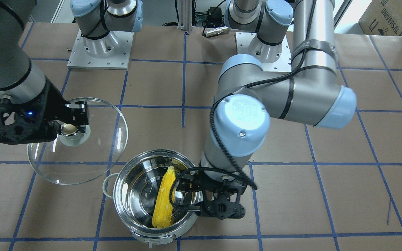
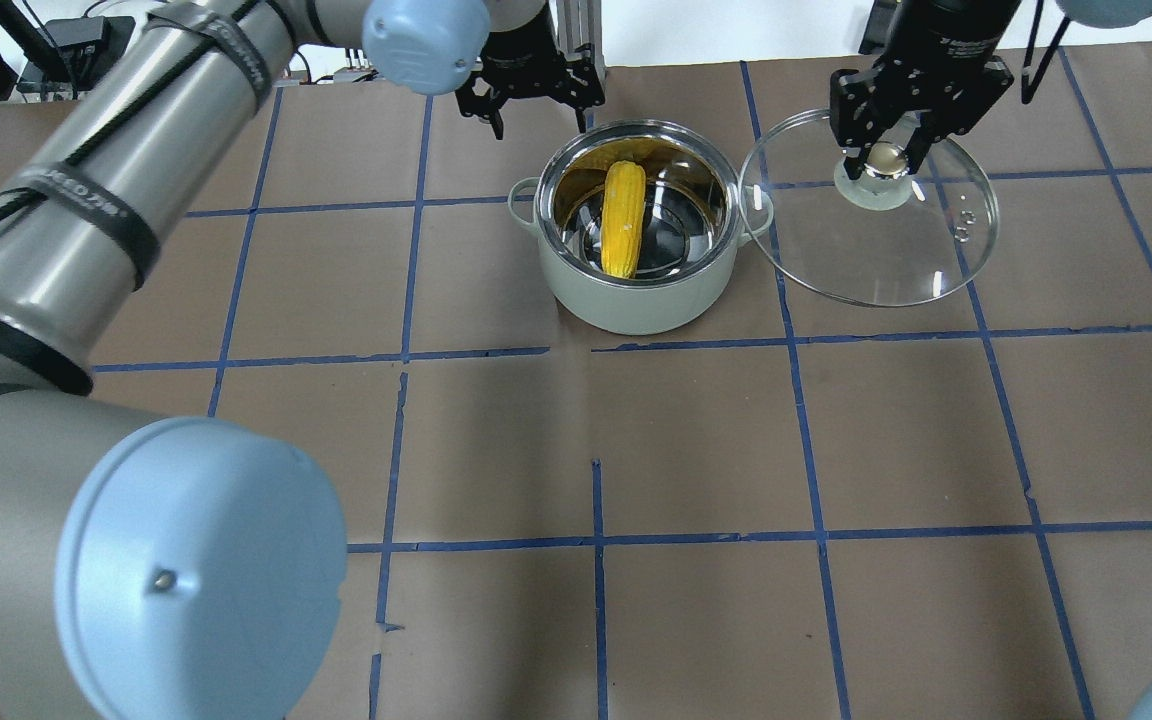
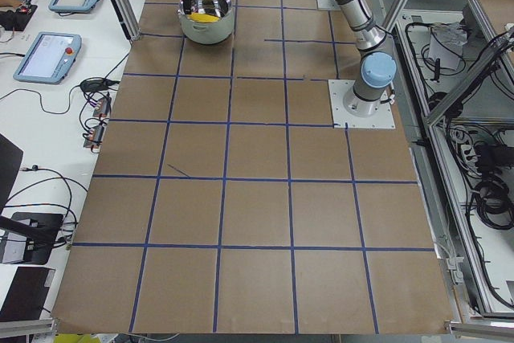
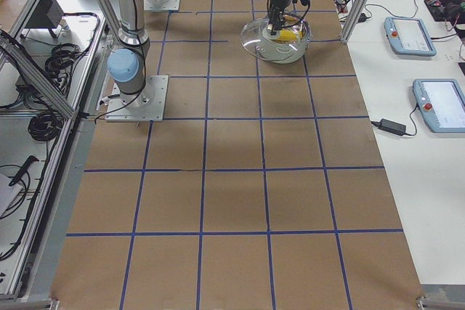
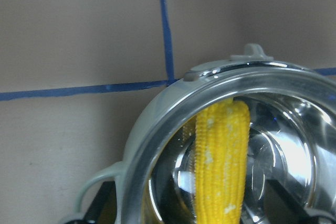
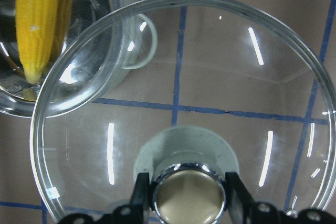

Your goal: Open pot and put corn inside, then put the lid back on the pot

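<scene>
The pot (image 2: pixel 636 305) stands uncovered on the table, also in the front view (image 1: pixel 124 184). The yellow corn (image 2: pixel 623 215) lies inside it, one end leaning on the rim (image 5: pixel 157 129), and shows in the front view (image 1: pixel 162 200) and the left wrist view (image 5: pixel 220 166). My left gripper (image 2: pixel 536 110) hovers over the pot with its fingers spread and empty. My right gripper (image 2: pixel 881 155) is shut on the knob (image 6: pixel 189 192) of the glass lid (image 2: pixel 871 220). It holds the lid beside the pot, its edge overlapping the pot's handle (image 6: pixel 142 45).
The table is brown paper with a blue tape grid. The two arm bases (image 1: pixel 99 45) (image 1: pixel 263 48) stand at the robot's side. Side benches hold tablets (image 4: pixel 410 34) (image 3: pixel 48 54) and cables. The left arm's elbow (image 1: pixel 243 118) hangs over the table's middle.
</scene>
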### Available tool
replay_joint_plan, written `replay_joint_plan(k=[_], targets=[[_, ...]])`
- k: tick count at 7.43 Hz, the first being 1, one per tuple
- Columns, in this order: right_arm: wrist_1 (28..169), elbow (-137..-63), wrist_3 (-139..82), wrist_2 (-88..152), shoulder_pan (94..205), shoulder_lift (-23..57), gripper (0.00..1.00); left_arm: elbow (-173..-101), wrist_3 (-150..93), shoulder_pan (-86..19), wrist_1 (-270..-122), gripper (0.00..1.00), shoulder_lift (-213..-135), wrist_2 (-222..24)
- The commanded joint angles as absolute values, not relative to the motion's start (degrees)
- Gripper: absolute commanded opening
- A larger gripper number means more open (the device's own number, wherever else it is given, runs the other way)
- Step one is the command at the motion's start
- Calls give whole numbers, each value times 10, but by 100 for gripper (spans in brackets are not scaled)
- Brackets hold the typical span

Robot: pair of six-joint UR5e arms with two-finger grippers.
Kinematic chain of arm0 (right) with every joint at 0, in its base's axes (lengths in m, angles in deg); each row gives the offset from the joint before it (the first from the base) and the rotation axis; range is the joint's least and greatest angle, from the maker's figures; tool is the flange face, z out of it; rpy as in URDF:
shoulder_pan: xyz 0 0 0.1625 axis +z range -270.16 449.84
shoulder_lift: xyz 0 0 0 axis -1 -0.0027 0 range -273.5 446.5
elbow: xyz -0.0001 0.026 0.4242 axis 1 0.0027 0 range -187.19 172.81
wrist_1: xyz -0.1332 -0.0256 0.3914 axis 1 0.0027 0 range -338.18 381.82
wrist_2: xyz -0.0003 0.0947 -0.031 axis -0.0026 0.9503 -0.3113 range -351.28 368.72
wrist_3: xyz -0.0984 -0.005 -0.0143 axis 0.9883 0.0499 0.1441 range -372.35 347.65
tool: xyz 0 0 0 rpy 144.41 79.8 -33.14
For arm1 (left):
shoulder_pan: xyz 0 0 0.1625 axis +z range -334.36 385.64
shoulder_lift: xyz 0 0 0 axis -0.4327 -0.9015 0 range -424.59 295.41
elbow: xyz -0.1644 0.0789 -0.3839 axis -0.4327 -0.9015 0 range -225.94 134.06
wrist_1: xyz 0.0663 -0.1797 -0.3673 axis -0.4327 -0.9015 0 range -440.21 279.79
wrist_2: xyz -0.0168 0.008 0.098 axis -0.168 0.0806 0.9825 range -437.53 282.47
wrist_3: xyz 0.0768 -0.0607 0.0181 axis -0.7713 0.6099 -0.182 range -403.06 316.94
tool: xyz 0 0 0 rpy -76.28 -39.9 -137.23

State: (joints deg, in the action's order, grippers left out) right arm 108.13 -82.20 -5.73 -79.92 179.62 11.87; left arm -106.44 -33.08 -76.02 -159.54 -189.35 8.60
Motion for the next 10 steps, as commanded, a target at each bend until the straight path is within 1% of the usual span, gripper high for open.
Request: replay_joint_plan(k=[1,3,5,6,7,8,10], targets=[[1085,-746,-135,-809,1882,176,36,-1174,-362,-710,-1605,100,-1791,86],[1080,-662,-156,-801,1927,272,36,-1284,-394,-673,-1605,100,-1690,88],[1078,-606,-157,-802,1943,330,36,-1351,-443,-644,-1632,100,-1607,122],[1078,-598,-156,-801,1944,346,36,-1357,-445,-639,-1651,100,-1577,124],[1080,-598,-156,-799,1944,353,36,-1347,-446,-641,-1679,100,-1562,147],[1082,-598,-156,-799,1944,362,36,-1345,-442,-649,-1685,100,-1563,159],[1083,-589,-156,-799,1943,367,36,-1373,-446,-651,-1679,100,-1542,149]])
